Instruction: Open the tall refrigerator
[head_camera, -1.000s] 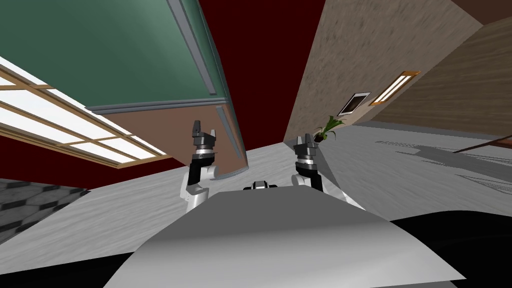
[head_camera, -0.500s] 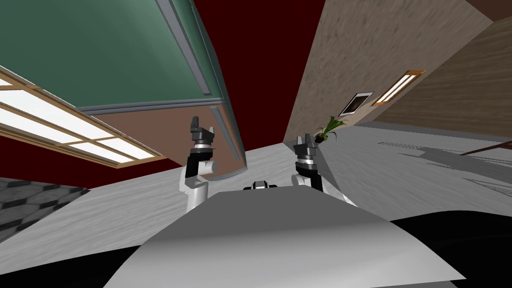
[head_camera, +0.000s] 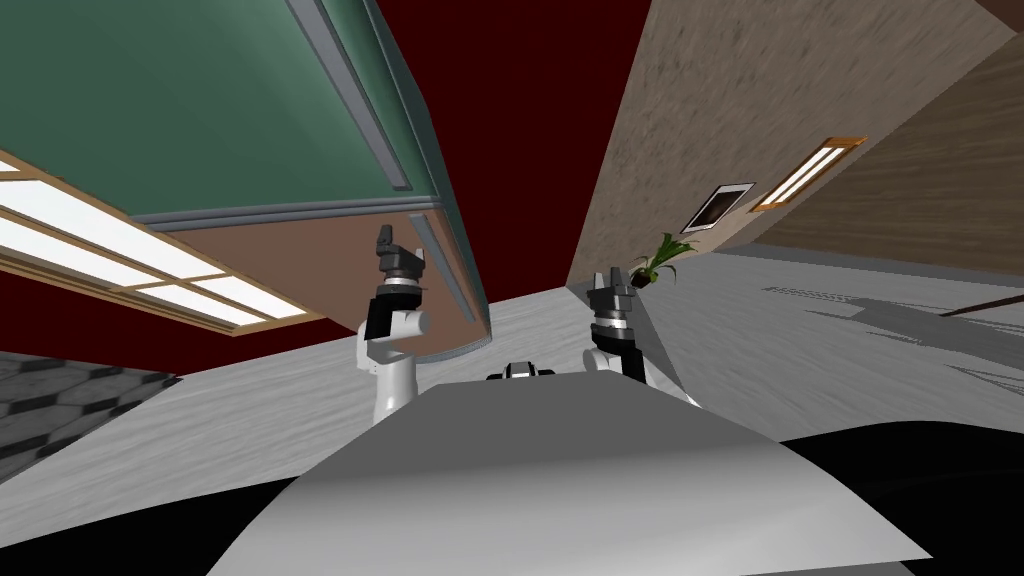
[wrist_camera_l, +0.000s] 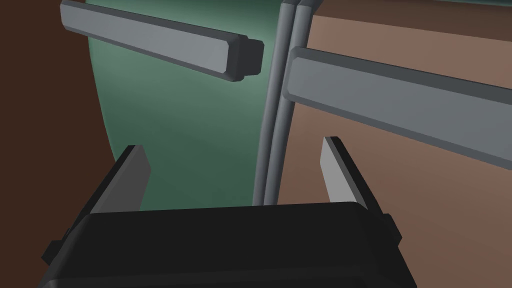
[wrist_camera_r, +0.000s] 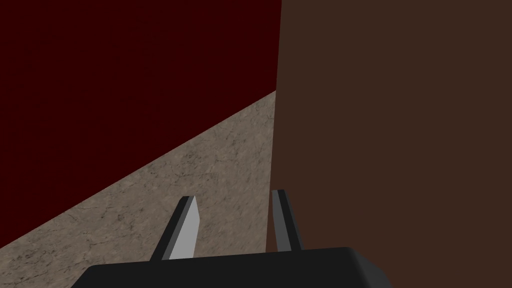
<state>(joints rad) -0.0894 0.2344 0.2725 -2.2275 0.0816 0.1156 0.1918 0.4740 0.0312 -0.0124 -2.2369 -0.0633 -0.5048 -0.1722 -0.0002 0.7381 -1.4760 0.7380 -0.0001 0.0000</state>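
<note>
Head view first: the refrigerator (head_camera: 200, 100) is up close on my left, a green door over a brown door (head_camera: 320, 265), each with a grey bar handle along the same edge; the left gripper (head_camera: 397, 250) is raised in front of the brown door, just beside its handle but not touching it; the right gripper (head_camera: 608, 285) is raised too, off to the right, well apart from the fridge.

Left wrist view: the left fingers (wrist_camera_l: 134, 172) are spread wide with nothing between them; ahead are the green door's handle (wrist_camera_l: 160, 42) and the brown door's handle (wrist_camera_l: 400, 105), with the grey seam strips (wrist_camera_l: 277, 125) running between the two doors; the gripper is lined up roughly on that seam, so it's not centred on either bar yet.

Right wrist view: the right fingers (wrist_camera_r: 186, 227) sit narrow with a small gap, holding nothing; I'd leave that arm alone.

How I'd do it: pick one handle and commit; shift the hand sideways off the seam until the bar sits squarely between the fingers; push in far enough that the blades pass behind the bar, then close firmly; pull in an arc around the hinge, not straight back, or the fingers will probably slide off the bar's end.
</note>
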